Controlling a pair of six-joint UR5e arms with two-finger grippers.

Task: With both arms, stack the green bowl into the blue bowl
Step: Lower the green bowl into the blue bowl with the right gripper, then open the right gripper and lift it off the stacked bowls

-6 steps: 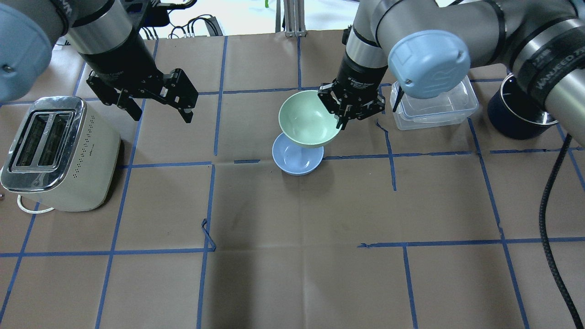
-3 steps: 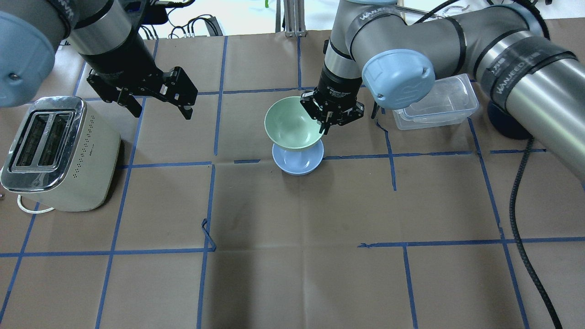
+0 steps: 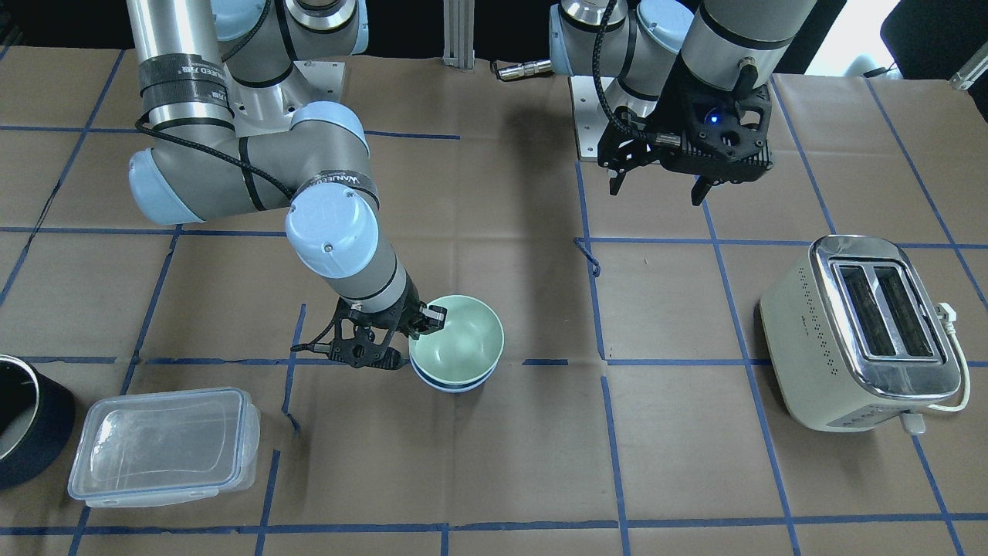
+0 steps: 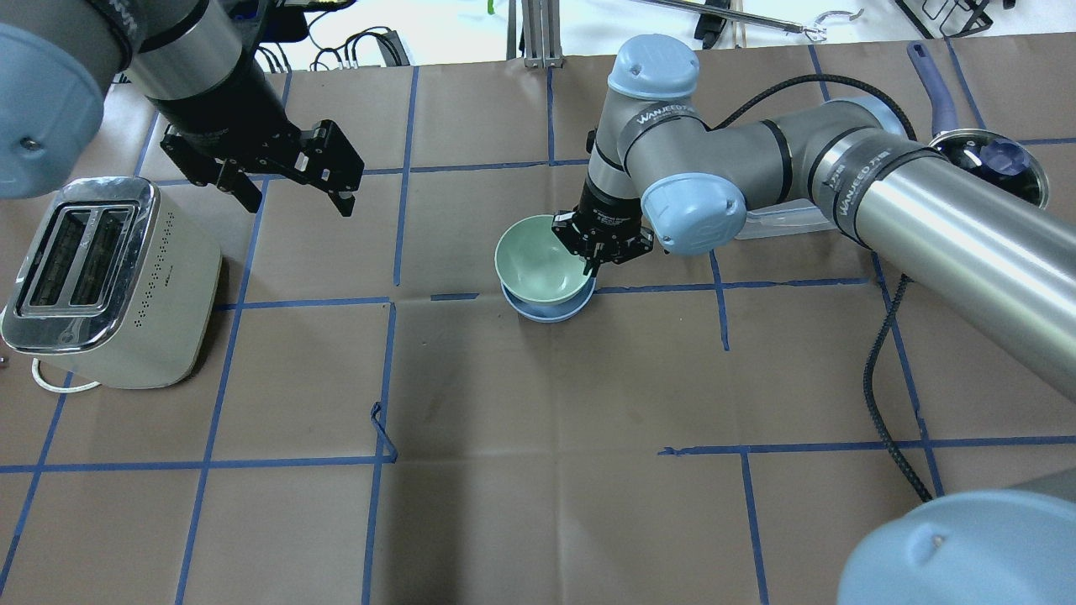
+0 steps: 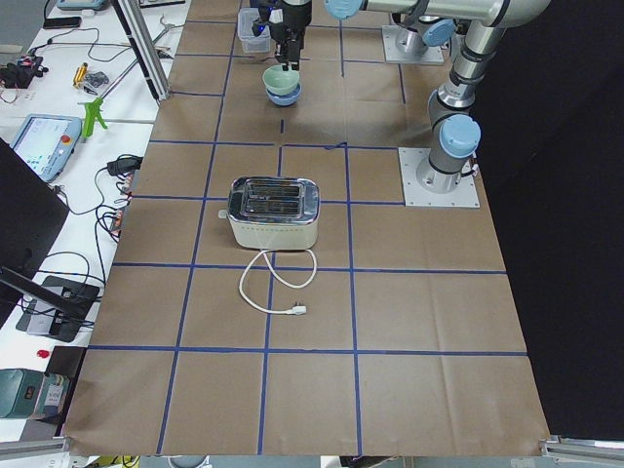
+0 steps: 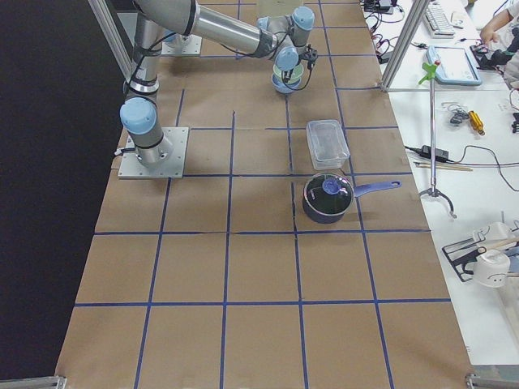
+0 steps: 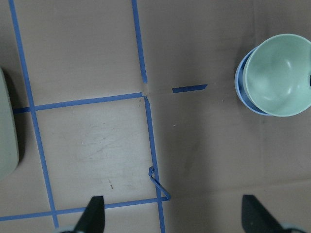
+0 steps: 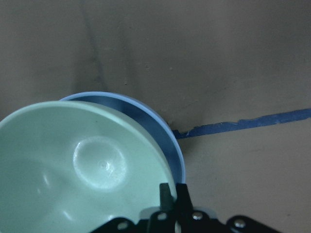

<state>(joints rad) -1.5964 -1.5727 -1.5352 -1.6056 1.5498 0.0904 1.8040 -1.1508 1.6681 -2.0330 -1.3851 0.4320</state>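
One green bowl mouth-up, nested in blue bowl.

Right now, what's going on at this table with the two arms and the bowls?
The right pincer is shut on the rim of the green bowl and has it low inside the blue bowl. The green bowl sits a little off centre, with more of the blue rim showing on one side, and it is not yet released. The left pincer hangs open and empty above the table, beside the toaster.
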